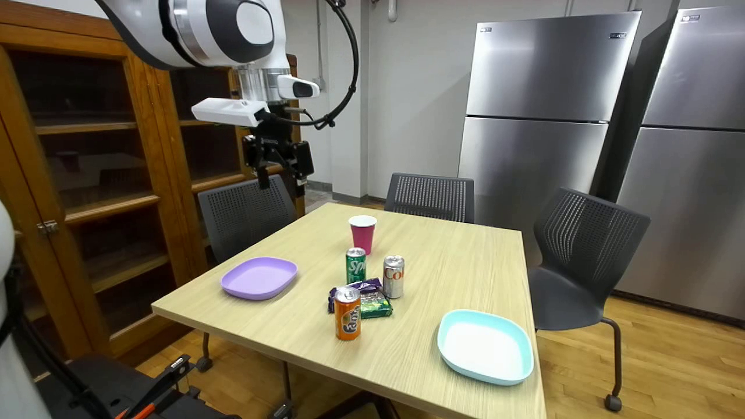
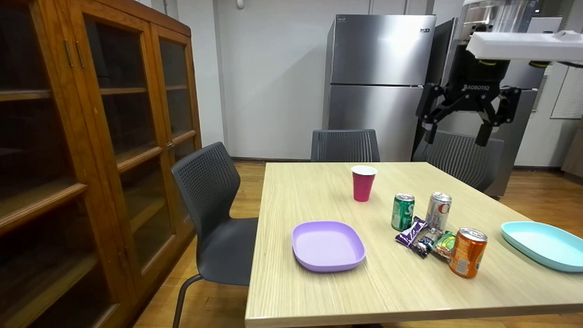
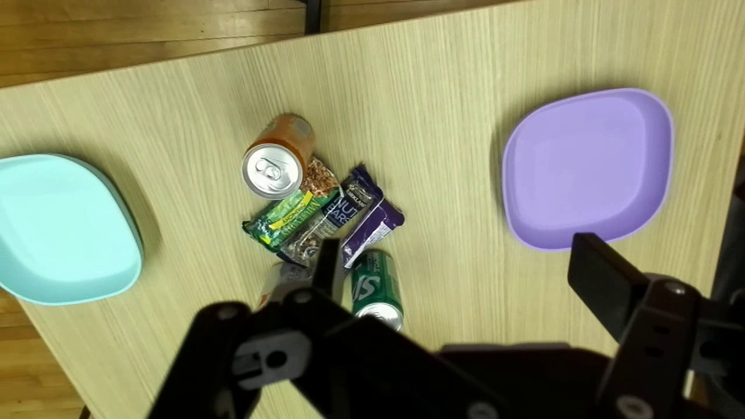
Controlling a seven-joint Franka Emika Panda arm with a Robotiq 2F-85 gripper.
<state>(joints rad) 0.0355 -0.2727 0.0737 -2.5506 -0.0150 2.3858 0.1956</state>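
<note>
Fingers (image 2: pixel 484 135): spread wide apart with nothing between them; my gripper (image 2: pixel 456 135) hangs well above the table (image 1: pixel 465 262).
Cans: below me, upright around the middle of the table, stand the orange can (image 1: pixel 347 320) on the near side and, farther off, the green can (image 1: pixel 355 267) with the silver can (image 1: pixel 393 280) to its right.
Bars: a purple bar (image 3: pixel 372 230), a nut bar (image 3: pixel 344 210) and a green bar (image 3: pixel 285 214) lie bunched among them; whether the green bar touches the orange can I can't tell.
Can grip: I'd judge it best to come straight down over a single can, a finger to each side, turned so neither clips its neighbour; a nudge high up could tip it.
Bar grip: a bar lies low, so I'd want to get close to the table and close across its narrow width; it looks slick and may slide.
Silver can: in the wrist view one finger hides much of it, so I'd line up slowly there.
Purple plate (image 1: pixel 259 278): on the left.
Light blue plate (image 1: pixel 486 349): on the right, well apart from the purple one.
Pink cup (image 1: pixel 363 237): upright on the far side.
Arm (image 1: pixel 198 32): in an exterior view it comes in white from the upper left, high, bent so the gripper points down.
</note>
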